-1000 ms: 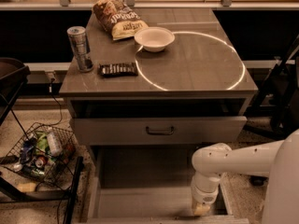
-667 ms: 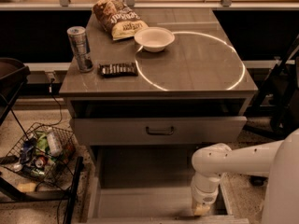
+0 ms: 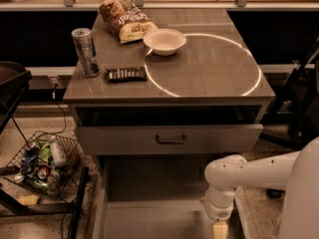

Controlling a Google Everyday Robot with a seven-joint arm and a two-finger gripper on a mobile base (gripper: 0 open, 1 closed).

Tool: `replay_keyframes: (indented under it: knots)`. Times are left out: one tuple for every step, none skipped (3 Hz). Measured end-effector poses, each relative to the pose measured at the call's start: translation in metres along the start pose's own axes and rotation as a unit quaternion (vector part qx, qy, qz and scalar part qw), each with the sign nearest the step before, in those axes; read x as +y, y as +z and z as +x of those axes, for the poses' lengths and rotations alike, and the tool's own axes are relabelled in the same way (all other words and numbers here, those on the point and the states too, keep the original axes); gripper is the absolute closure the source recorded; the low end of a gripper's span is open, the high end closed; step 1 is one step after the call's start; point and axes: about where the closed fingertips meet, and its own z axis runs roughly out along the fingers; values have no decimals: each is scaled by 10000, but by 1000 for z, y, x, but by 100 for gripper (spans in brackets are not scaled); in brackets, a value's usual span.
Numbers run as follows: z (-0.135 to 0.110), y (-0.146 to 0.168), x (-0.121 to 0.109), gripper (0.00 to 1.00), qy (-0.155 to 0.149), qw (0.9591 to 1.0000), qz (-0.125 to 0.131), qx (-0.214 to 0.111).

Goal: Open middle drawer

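The top drawer [image 3: 169, 139] is a low, wide grey front with a small dark bar handle [image 3: 171, 140]. It sits just under the countertop [image 3: 209, 73] and stands pulled out a little, with a dark gap above it. Below it a slightly narrower drawer [image 3: 149, 218] is pulled far out, and its front is cut off by the frame's bottom edge. My gripper [image 3: 220, 229] hangs at the end of the white arm [image 3: 234, 176], low at that lower drawer's right side. It is well below and to the right of the top drawer's handle and does not touch it.
On the countertop are a can [image 3: 85, 51], a dark bar-shaped snack pack [image 3: 125, 73], a chip bag [image 3: 126, 21] and a white bowl [image 3: 164, 40]. A wire basket of bottles and cans [image 3: 42, 163] stands on the floor at left. A dark chair frame [image 3: 299, 98] is at right.
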Motion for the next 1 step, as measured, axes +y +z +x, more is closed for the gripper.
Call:
replay_keyframes:
  knots:
    - [0, 0, 0, 0, 0, 10000, -1, 0]
